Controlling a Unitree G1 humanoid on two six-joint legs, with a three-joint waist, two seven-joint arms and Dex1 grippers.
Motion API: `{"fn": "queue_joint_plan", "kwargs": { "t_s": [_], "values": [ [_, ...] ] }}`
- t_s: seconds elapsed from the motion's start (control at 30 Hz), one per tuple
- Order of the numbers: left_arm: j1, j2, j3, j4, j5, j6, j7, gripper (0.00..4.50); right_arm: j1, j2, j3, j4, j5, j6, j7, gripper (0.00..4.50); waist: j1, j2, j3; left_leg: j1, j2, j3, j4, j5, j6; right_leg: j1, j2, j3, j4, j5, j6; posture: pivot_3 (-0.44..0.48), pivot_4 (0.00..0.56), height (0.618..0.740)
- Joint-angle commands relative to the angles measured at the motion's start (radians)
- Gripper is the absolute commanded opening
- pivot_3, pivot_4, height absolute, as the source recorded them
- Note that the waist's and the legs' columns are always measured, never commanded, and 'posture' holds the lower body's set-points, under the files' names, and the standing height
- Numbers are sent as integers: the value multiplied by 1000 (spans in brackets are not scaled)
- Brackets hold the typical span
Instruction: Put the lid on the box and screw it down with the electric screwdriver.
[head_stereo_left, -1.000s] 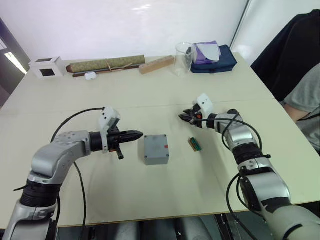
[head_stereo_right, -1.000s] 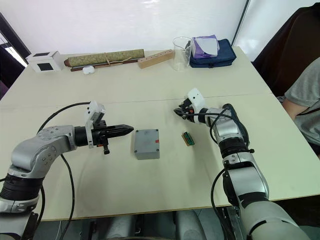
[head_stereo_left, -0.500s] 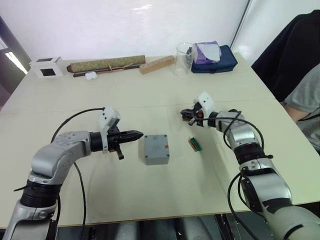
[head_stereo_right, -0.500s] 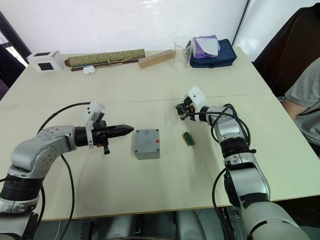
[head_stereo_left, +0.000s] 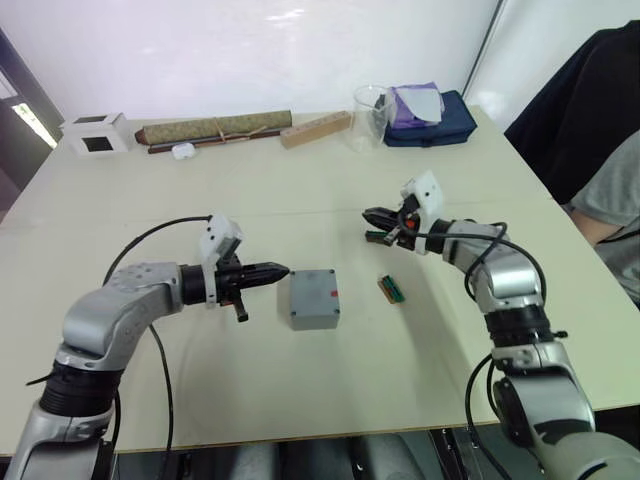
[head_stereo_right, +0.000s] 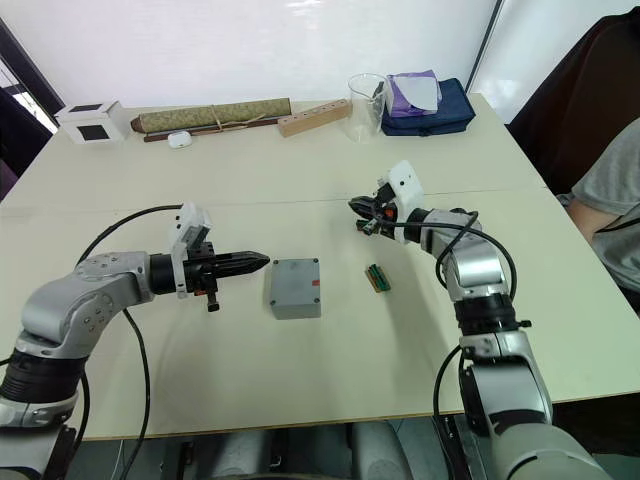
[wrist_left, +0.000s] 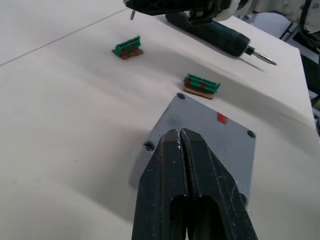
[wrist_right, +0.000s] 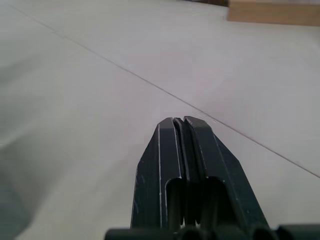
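Note:
The grey box (head_stereo_left: 312, 300) sits mid-table with the lid (wrist_left: 212, 130) lying flat on it, red mark up, screw holes showing at the corners. My left gripper (head_stereo_left: 283, 269) is shut and empty, its tips just left of the box, level with its top. My right gripper (head_stereo_left: 368, 213) is shut with nothing in it, hovering over the table beyond and right of the box. In the left wrist view the electric screwdriver (wrist_left: 220, 37) lies on the table past the box, under the right gripper, its metal bit pointing away from it.
A small green part (head_stereo_left: 391, 288) lies right of the box, another (wrist_left: 127, 46) farther off. Along the far edge stand a white cube (head_stereo_left: 95, 133), a rolled scroll (head_stereo_left: 215, 128), a wooden block (head_stereo_left: 315, 128), a clear cup (head_stereo_left: 368, 117) and a blue pouch (head_stereo_left: 428, 118). A person (head_stereo_left: 610, 190) sits at the right.
My right gripper has lifted and drifted slightly right, away from the table surface. The left gripper and the box have stayed put.

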Motion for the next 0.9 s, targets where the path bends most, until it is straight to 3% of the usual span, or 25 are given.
{"fn": "queue_joint_plan", "kwargs": {
  "t_s": [0.03,0.17,0.27,0.9],
  "values": [
    [7,26,26,-46,-30,10,-21,0,38,-15,-18,-185,61,69,-11,50,-1,0,0,0,0,0,0,0,0,0,0,0,0,0,0,0,150,740],
    [27,66,32,-70,-52,26,-53,0,166,-4,24,-432,113,154,-41,50,0,0,0,0,0,-1,0,0,0,0,1,-1,0,0,0,0,150,740],
    [29,80,25,-63,-48,21,-65,0,234,13,94,-503,94,159,-72,50,0,0,0,0,0,-1,0,0,0,0,1,-1,0,0,0,0,150,740],
    [16,59,22,-49,-40,17,-35,0,236,20,175,-457,69,123,-116,50,0,0,0,0,0,0,0,0,-1,0,1,0,0,0,0,0,150,740]
  ]
}}
